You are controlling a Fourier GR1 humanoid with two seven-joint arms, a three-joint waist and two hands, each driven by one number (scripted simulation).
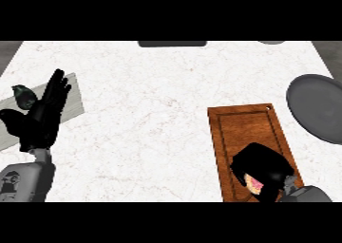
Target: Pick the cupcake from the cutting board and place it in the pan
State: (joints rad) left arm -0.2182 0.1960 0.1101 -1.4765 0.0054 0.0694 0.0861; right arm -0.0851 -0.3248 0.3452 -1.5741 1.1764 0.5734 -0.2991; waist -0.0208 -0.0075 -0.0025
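While the right hand (263, 167) curls down over the near end of the cutting board (238, 124), its black fingers are wrapped round the cupcake (256, 184), and only a sliver of pink shows beneath them. So the cupcake sits low on the brown board, at the view's lower right, almost wholly hidden by that closed grip. Off to the right, well apart from the hand, lies the dark grey pan (322, 110), round and partly cut by the view's edge, just beside the board's far right corner. Over on the left, the left hand (42, 116) rests with fingers straight and pointing up, holding nothing. It lies over a grey mat (73, 97), and a small dark green object (23, 96) sits just beside its fingers. All of it is set on a white marble counter (153, 133).
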